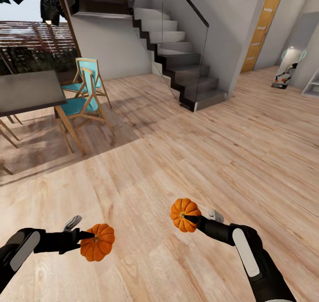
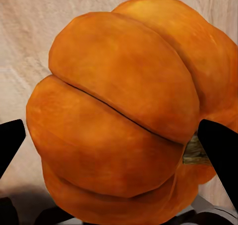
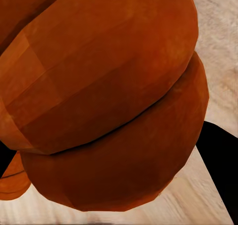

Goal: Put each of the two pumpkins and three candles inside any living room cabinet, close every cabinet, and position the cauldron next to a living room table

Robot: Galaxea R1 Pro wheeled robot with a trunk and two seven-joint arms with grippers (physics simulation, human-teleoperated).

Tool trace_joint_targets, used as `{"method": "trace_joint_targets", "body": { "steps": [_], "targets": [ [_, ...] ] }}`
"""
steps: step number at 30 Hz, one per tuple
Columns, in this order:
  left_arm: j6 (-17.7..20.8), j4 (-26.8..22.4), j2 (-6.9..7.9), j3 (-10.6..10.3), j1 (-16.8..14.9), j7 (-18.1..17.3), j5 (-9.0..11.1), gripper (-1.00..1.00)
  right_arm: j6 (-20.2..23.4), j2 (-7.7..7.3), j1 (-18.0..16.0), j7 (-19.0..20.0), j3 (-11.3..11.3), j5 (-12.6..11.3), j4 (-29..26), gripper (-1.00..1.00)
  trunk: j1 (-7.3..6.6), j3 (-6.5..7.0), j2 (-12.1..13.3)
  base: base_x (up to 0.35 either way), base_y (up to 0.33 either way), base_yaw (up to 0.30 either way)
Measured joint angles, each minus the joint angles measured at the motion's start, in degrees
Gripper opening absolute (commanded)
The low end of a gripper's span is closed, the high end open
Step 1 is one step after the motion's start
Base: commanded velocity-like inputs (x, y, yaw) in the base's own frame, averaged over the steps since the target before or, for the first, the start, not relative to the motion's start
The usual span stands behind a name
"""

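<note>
A robot carries one bright-orange pumpkin in each gripper over a pale wood-plank floor (image 1: 186, 160), both held low and forward as if for transport. The left gripper (image 1: 88, 236), at about seven o'clock in the head view, is clamped on the left pumpkin (image 1: 98, 242); the left wrist view shows that pumpkin (image 2: 124, 116) wedged between the black fingers (image 2: 220, 150), one on each side, its stem turned toward one finger. The right gripper (image 1: 191, 217), at about five o'clock, is likewise closed on the right pumpkin (image 1: 184, 214), whose ribbed flank (image 3: 104, 101) crowds the right wrist camera. Ahead, a dark staircase (image 1: 186, 62) with a glass balustrade rises at twelve o'clock, a dark dining table (image 1: 26, 91) with turquoise-seated chairs (image 1: 84, 98) stands at ten o'clock, and an orange door (image 1: 262, 27) sits at one o'clock. Holding both pumpkins at once likely saves a trip; the next step calls for finding the cabinet.
</note>
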Motion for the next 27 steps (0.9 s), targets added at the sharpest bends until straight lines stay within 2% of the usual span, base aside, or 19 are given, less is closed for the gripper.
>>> {"method": "trace_joint_targets", "body": {
  "steps": [8, 14, 18, 21, 27],
  "targets": [
    [0.0, 0.1, -0.12, 0.1, 0.0, 3.9, -0.1, -1.00, 0.0, -0.02, 0.0, -0.1, 0.0, 0.2, 0.1, -1.00, -1.76, 1.76, 3.2, 0.000, 0.000, 0.261],
    [-0.1, 0.2, -0.16, 0.1, 0.0, 4.8, -0.1, -1.00, 0.0, 0.02, 0.0, -0.4, 0.1, 0.4, 0.1, -1.00, -3.08, 3.08, 5.6, 0.000, 0.000, 0.263],
    [-0.2, 0.3, -0.31, 0.1, 0.0, 8.6, -0.3, -1.00, -0.1, -0.05, 0.0, -1.0, 0.0, 0.4, 0.1, -1.00, -3.95, 3.96, 7.2, 0.000, 0.000, 0.265],
    [-0.2, 0.3, -0.44, 0.3, 0.0, 11.7, -0.1, -1.00, -0.1, 0.01, 0.0, -2.9, -0.1, 0.2, 0.2, -1.00, -4.61, 4.57, 8.4, 0.000, 0.000, 0.276],
    [-2.3, 0.3, -0.52, 0.3, 0.0, 14.7, 0.0, -1.00, -0.4, 0.03, 0.0, -5.4, -0.1, 0.0, 0.3, -1.00, -5.93, 5.66, 10.8, 0.000, 0.000, 0.280]
  ]
}}
